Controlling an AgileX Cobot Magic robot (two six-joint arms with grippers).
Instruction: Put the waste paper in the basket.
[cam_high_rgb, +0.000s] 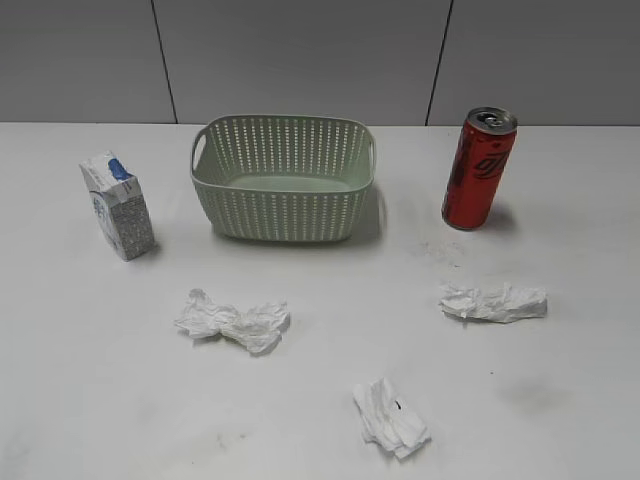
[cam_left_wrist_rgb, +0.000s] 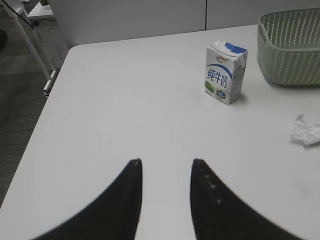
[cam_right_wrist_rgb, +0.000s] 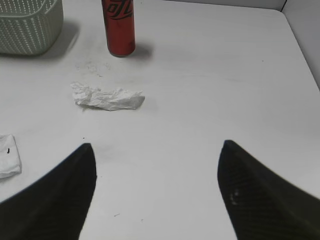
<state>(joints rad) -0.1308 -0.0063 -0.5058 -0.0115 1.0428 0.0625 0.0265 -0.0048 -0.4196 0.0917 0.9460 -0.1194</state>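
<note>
The pale green basket (cam_high_rgb: 283, 178) stands empty at the back centre of the white table; its corners also show in the left wrist view (cam_left_wrist_rgb: 292, 47) and the right wrist view (cam_right_wrist_rgb: 27, 25). Three white paper wads lie in front of it: a twisted one at left (cam_high_rgb: 233, 322) (cam_left_wrist_rgb: 306, 131), one at right (cam_high_rgb: 493, 302) (cam_right_wrist_rgb: 106, 97), one at front centre (cam_high_rgb: 391, 417) (cam_right_wrist_rgb: 9, 156). My left gripper (cam_left_wrist_rgb: 165, 162) is open and empty over bare table. My right gripper (cam_right_wrist_rgb: 156, 145) is wide open and empty, short of the right wad. Neither gripper shows in the exterior view.
A white-and-blue milk carton (cam_high_rgb: 117, 205) (cam_left_wrist_rgb: 225, 72) stands left of the basket. A red soda can (cam_high_rgb: 479, 168) (cam_right_wrist_rgb: 118, 26) stands to its right. The table's left edge (cam_left_wrist_rgb: 45, 107) and right edge (cam_right_wrist_rgb: 300, 45) are near.
</note>
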